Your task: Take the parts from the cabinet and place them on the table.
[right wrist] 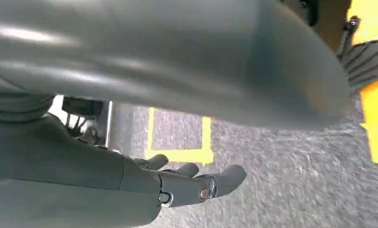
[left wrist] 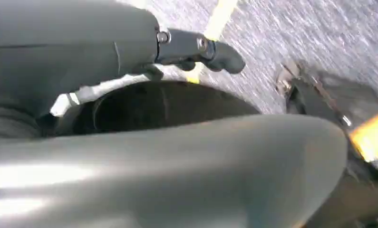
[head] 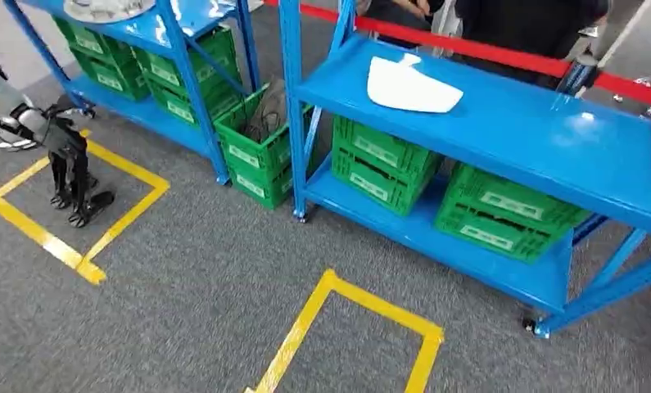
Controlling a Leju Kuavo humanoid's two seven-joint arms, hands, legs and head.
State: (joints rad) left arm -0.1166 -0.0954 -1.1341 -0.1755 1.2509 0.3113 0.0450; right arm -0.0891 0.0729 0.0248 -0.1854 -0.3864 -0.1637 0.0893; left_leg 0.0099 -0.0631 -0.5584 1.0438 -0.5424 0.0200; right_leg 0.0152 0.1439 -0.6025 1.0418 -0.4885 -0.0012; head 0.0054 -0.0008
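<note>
A white flat part [head: 410, 86] lies on the top shelf of the right blue cabinet [head: 518, 131]. A pale grey part [head: 105, 8] sits on the top shelf of the left blue cabinet [head: 154, 33], cut off by the picture's edge. Another robot stands at the far left on the carpet, in a yellow tape square. In the left wrist view the left hand [left wrist: 187, 47] is empty over the floor. My right hand [right wrist: 177, 185] hangs with fingers stretched out and nothing in them.
Green crates [head: 379, 164] fill the lower shelves of both cabinets, and one [head: 260, 151] stands between them. Red barrier tape [head: 502, 53] runs behind the right cabinet, with a person in dark clothes [head: 526, 24] beyond it. Yellow tape squares [head: 338, 327] mark the grey carpet.
</note>
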